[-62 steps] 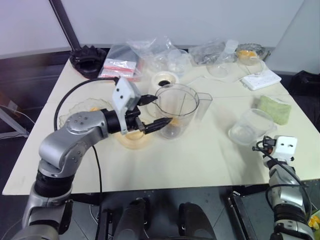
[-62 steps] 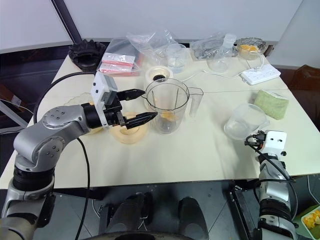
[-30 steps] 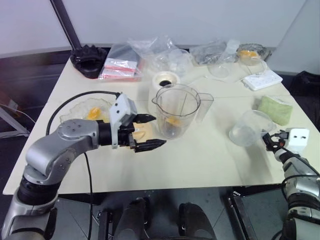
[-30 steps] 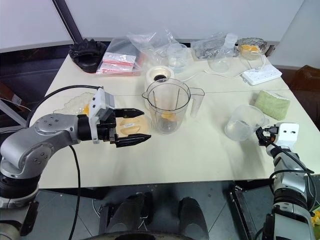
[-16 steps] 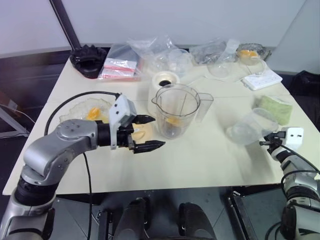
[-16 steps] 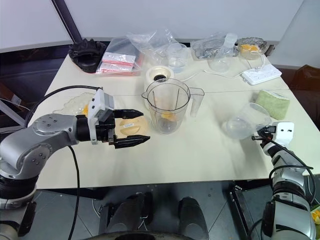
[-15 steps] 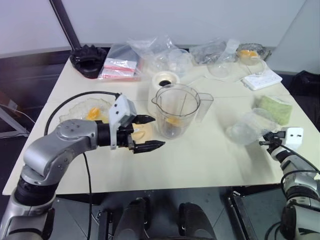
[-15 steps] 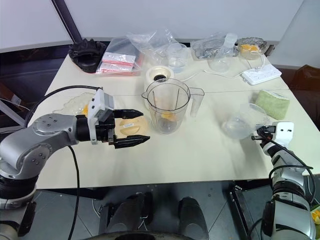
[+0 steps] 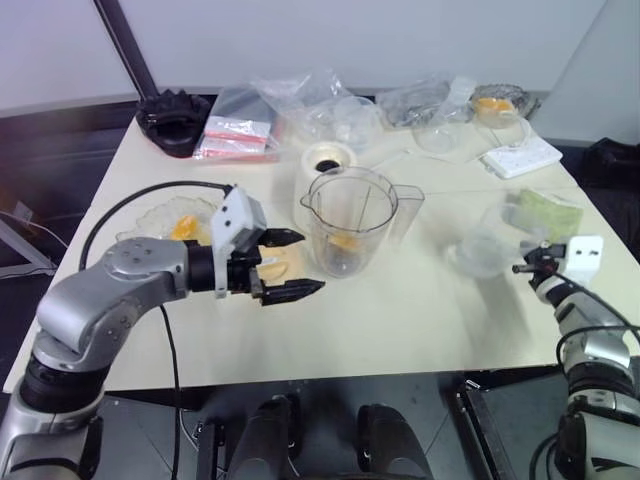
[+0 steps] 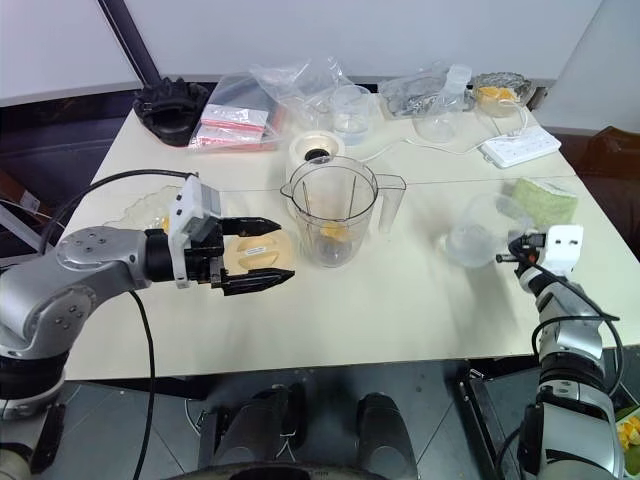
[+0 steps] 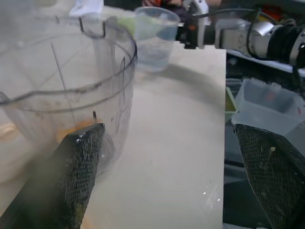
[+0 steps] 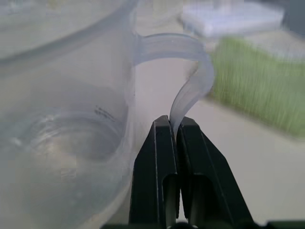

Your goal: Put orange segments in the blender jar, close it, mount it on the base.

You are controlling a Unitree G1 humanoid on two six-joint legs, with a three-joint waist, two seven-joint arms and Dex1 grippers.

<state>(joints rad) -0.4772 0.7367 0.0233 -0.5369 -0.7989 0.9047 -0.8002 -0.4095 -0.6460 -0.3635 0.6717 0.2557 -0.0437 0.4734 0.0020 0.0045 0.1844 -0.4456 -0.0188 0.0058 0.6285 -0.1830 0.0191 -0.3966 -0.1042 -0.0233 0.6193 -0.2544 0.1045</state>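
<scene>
Clear plastic: one jar [image 10: 331, 212], mid-table, upright, orange segments [image 10: 333, 233] inside, count unclear; one cup [image 9: 482, 243], tilted. White base [image 10: 314, 150], one, behind jar. Left gripper [image 10: 258, 254] spread wide, empty, beside jar. Right gripper [image 12: 173, 125] pinched on cup's handle.

Cream table [image 9: 420, 320] w/ pale wall [image 9: 330, 35] behind, floor prob. dark.

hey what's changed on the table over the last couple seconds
The right gripper reached the small clear cup, shut on its thin handle and tipped it up off the table. The open left gripper drew back from the blender jar. The jar and the base stayed put.
</scene>
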